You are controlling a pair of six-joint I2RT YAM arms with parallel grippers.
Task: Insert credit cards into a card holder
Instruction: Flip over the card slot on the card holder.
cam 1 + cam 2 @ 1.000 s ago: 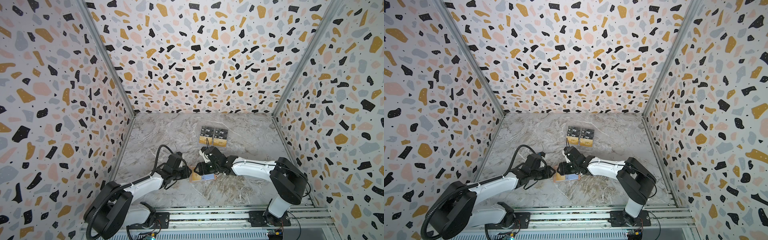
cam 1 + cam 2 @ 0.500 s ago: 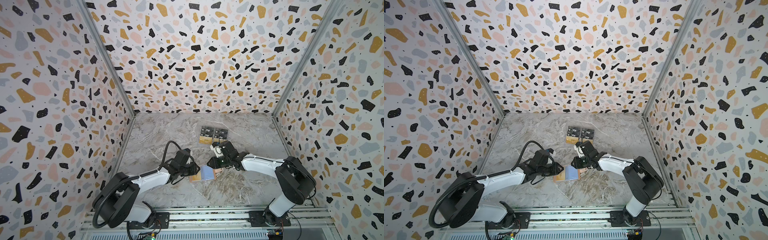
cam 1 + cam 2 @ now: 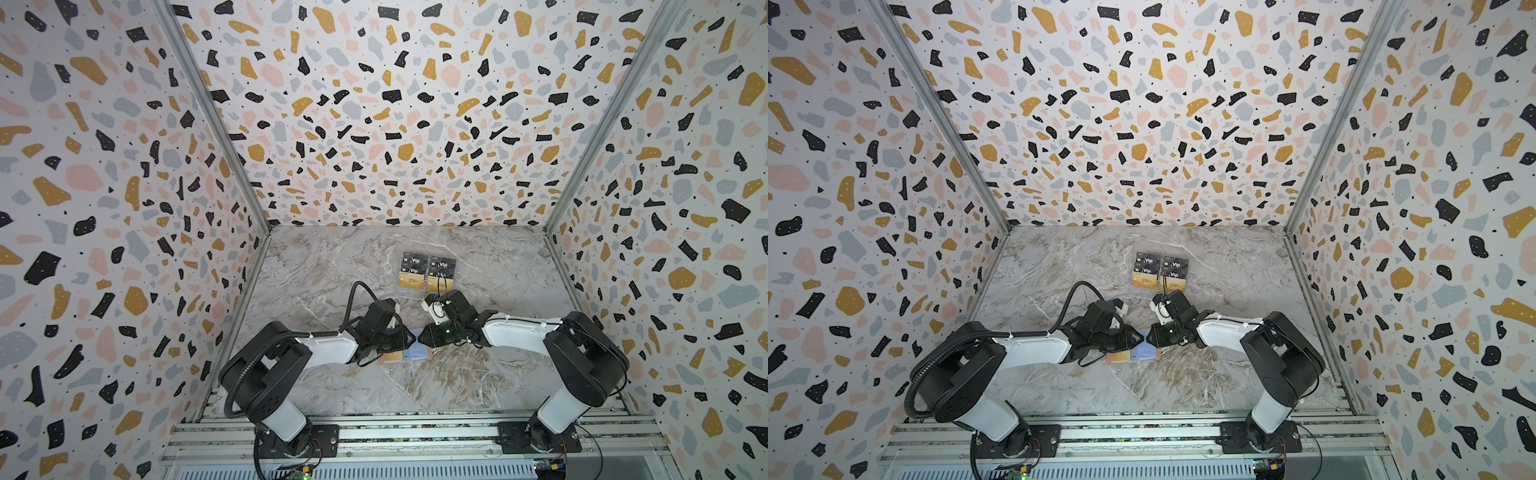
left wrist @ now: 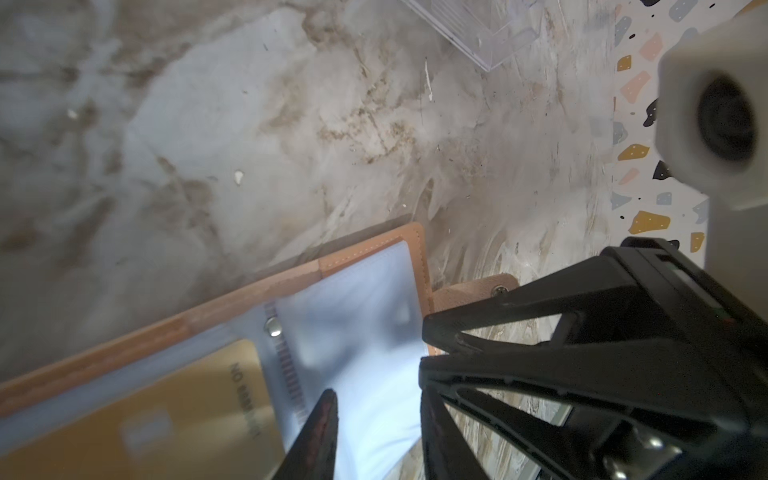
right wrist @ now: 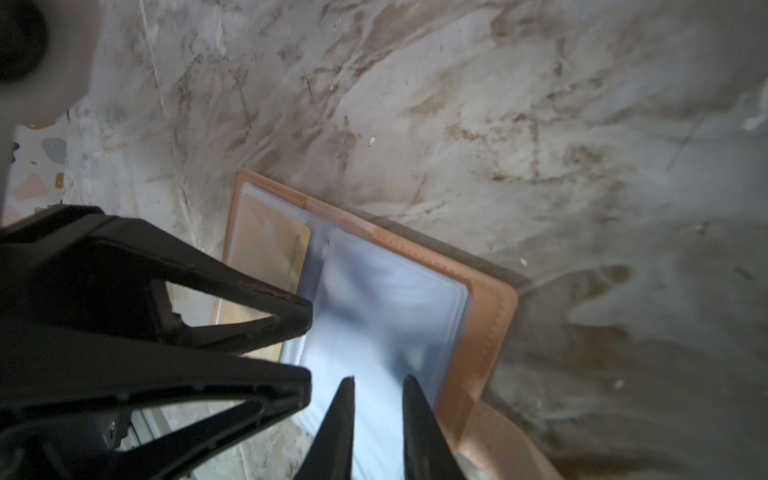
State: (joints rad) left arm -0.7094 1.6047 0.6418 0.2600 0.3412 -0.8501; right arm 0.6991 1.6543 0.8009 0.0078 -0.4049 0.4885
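The card holder lies open and flat at the table's front centre, its tan border framing clear sleeves. One gold credit card sits in the left sleeve. The right sleeve is bluish and holds nothing. My left gripper and right gripper meet tip to tip over that sleeve. Both are open, the right one narrowly, with the sleeve showing in each gap. Two more gold credit cards stand in the rack behind.
A clear acrylic tiered stand with black "Vip" cards stands just behind the grippers. The holder's strap tab sticks out on the right side. Speckled walls close in three sides, and a metal rail runs along the front.
The left gripper has slid right onto the holder. The right gripper drew back to the right, then came down onto the holder's right sleeve. The holder itself has hardly moved.
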